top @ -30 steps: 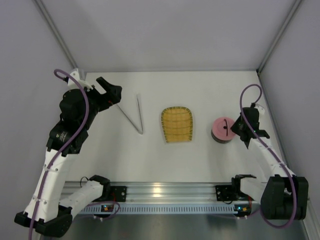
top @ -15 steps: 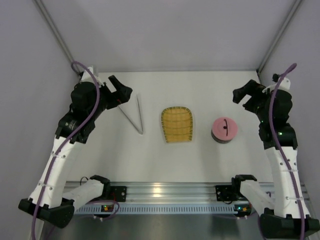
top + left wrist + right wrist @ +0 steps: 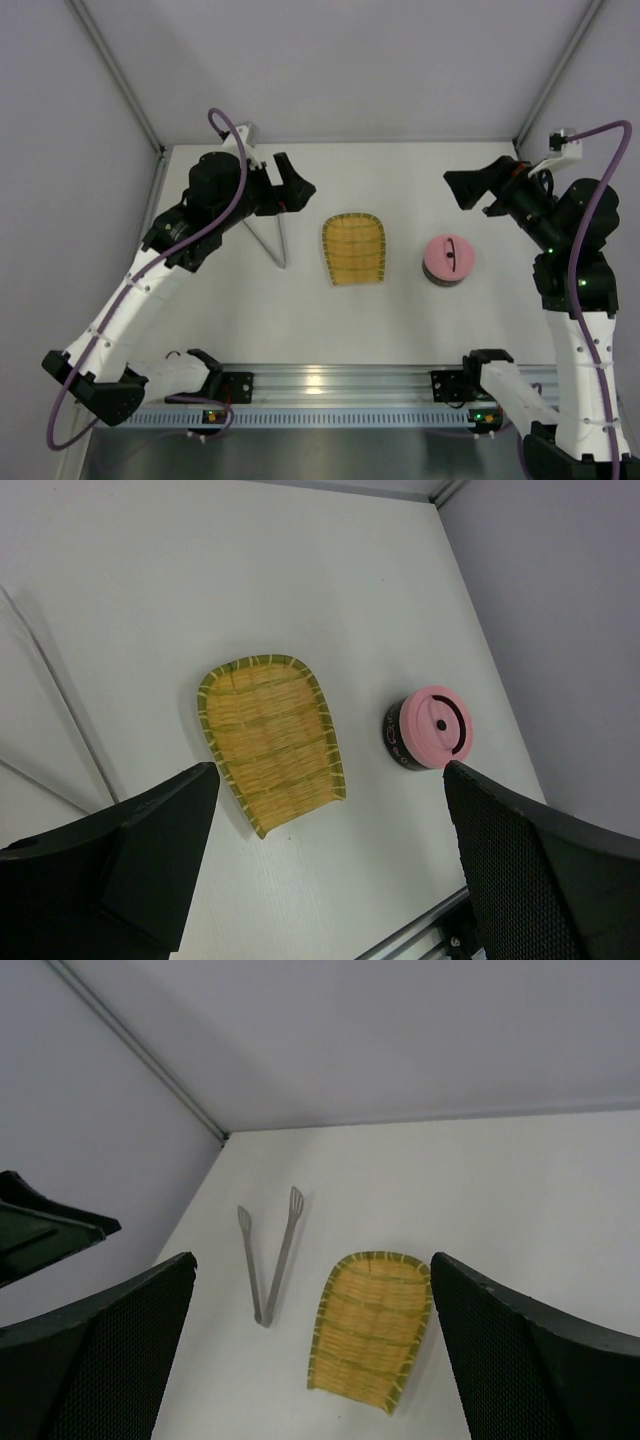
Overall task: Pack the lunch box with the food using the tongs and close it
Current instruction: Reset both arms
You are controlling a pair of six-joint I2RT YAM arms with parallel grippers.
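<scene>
The lunch box (image 3: 448, 259) stands right of centre with its pink lid (image 3: 436, 724) on, black handle on top. The tongs (image 3: 268, 1260) lie flat in a narrow V left of the yellow woven tray; my left arm partly covers them in the top view. No food shows in any view. My left gripper (image 3: 290, 187) hangs open above the tongs' far ends, nothing between its fingers (image 3: 150, 850). My right gripper (image 3: 463, 188) is open too, raised behind and above the lunch box, and it holds nothing.
An empty yellow woven tray (image 3: 354, 249) lies mid-table between tongs and lunch box. Grey walls close in the table at the back and both sides. The metal rail (image 3: 340, 385) with the arm bases runs along the near edge.
My right gripper has let go at the pink lid, opened and lifted up and back. My left arm has swung right, over the tongs. Lid, tray and tongs have not moved.
</scene>
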